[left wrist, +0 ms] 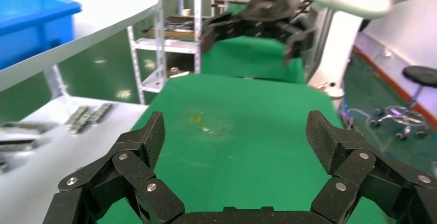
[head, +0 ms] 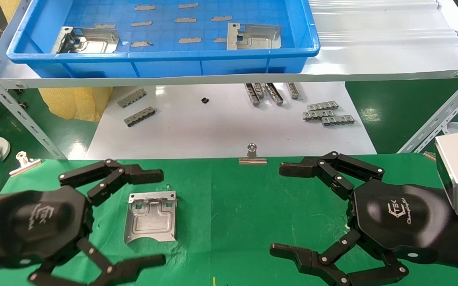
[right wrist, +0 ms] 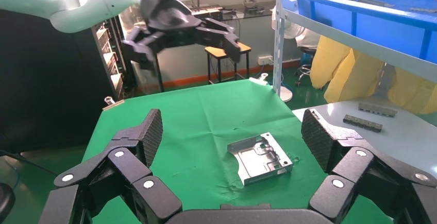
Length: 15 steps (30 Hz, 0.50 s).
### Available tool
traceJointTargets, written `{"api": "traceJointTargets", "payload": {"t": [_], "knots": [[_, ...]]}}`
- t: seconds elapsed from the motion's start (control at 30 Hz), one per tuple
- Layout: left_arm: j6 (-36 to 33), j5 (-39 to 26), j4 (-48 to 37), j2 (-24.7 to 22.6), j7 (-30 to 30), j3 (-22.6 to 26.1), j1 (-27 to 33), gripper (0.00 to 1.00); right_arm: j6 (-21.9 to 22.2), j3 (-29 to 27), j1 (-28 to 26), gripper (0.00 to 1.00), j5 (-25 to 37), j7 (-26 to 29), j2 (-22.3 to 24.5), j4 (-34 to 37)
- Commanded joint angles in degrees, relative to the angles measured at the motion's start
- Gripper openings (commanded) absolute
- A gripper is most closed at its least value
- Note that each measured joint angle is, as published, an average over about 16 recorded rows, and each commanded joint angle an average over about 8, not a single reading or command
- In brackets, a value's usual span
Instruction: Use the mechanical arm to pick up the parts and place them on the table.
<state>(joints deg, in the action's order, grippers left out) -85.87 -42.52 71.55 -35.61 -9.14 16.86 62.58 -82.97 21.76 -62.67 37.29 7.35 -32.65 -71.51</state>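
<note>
Green table (head: 253,206) holds one part (head: 151,217). I read "TEK" on my right gripper (head: 280,210); left gripper (head: 161,218) logo unreadable. Both hover level, fingers spread, empty.

Head camera looks forward and down over the green worktop (head: 233,206) from above. Each wrist camera sits close behind its own jaws, facing across the same worktop toward the opposite arm.

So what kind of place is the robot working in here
Most likely a factory or workshop parts-handling station: stamped metal parts sit in a blue plastic tray on slotted-angle racking, toothed metal strips lie sorted on a white board, and the floor is glossy green.
</note>
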Motion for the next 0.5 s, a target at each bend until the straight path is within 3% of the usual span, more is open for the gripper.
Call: {"api": "traceJointTargets", "payload": {"t": [0.03, 0.5], "knots": [[0.2, 0.7, 2.3, 0.6, -1.6, -0.9, -1.1, 1.0, 0.0, 0.0, 0.0, 1.0, 0.0, 0.0, 0.0, 0.0], [0.3, 1.2, 3.2, 0.9, -2.1, -1.3, -1.6, 1.0, 0.0, 0.0, 0.0, 1.0, 0.0, 0.0, 0.0, 0.0]]}}
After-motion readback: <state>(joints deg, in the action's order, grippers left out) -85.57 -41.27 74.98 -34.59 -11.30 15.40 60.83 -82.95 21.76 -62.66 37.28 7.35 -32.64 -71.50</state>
